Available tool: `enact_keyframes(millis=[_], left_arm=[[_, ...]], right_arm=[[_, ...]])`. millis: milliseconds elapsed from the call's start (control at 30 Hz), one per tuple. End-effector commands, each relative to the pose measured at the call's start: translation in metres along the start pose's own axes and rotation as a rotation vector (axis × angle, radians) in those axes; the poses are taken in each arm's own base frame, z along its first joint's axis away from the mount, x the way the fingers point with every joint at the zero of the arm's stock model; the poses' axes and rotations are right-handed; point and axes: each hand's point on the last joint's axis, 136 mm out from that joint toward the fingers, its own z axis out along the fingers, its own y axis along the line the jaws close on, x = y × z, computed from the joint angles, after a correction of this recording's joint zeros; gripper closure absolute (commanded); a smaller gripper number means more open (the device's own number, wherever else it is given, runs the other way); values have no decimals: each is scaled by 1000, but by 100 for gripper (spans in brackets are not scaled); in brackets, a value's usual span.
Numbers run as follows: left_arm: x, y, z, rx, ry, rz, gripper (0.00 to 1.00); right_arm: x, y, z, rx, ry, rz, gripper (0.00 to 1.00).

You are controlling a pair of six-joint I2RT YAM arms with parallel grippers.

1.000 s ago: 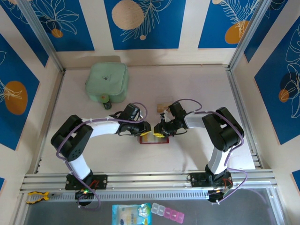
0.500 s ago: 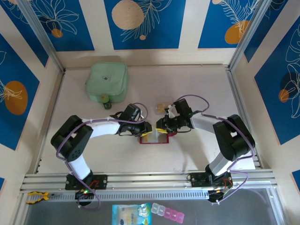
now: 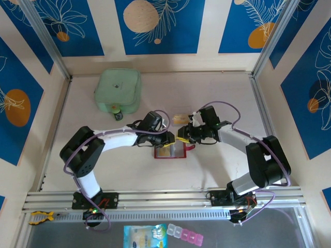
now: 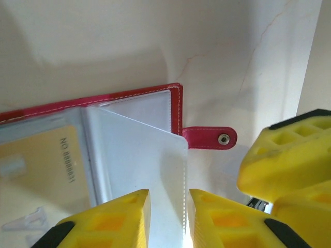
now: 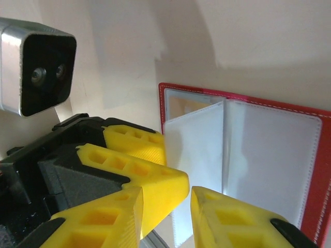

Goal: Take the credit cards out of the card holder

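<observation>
An open red card holder (image 3: 171, 151) lies on the table (image 3: 222, 93), at the middle and toward its near edge, with the snap tab (image 4: 209, 138) sticking out sideways. A yellowish-gold credit card (image 4: 44, 168) sits in one of its clear pockets. The left gripper (image 4: 169, 199) and the right gripper (image 5: 166, 195) meet over the holder. Each has yellow jaws slightly apart with a pale pocket leaf (image 4: 139, 155) in the gap. It cannot be told whether either one pinches it. A mint-green case (image 3: 118, 90) rests near the far left corner.
</observation>
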Motion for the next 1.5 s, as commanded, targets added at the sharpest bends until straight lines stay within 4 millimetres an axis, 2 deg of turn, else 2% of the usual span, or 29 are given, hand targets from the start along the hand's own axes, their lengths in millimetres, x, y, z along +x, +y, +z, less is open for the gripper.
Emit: enact_keyframes(millis=[0, 200, 433, 600, 867, 1100, 1267, 1467], left_arm=[[5, -5, 10, 0, 39, 1, 72], [6, -8, 23, -2, 62, 7, 69], [8, -2, 37, -8, 84, -3, 69], [9, -3, 40, -2, 87, 0, 69], [2, -16, 24, 22, 48, 40, 53], [-6, -16, 3, 29, 1, 47, 52], [-9, 2, -14, -3, -32, 36, 56], [-7, 34, -32, -67, -62, 3, 63]], right_arm=[[9, -5, -9, 10, 8, 9, 69], [10, -11, -19, 13, -12, 20, 69], [13, -17, -26, 21, -27, 34, 67], [12, -17, -29, 25, -35, 34, 66], [12, -16, -28, 24, -33, 40, 65], [12, -11, -21, 31, -16, 31, 65], [12, -8, -10, 46, 8, 21, 66], [16, -6, 11, 78, 52, 2, 67]])
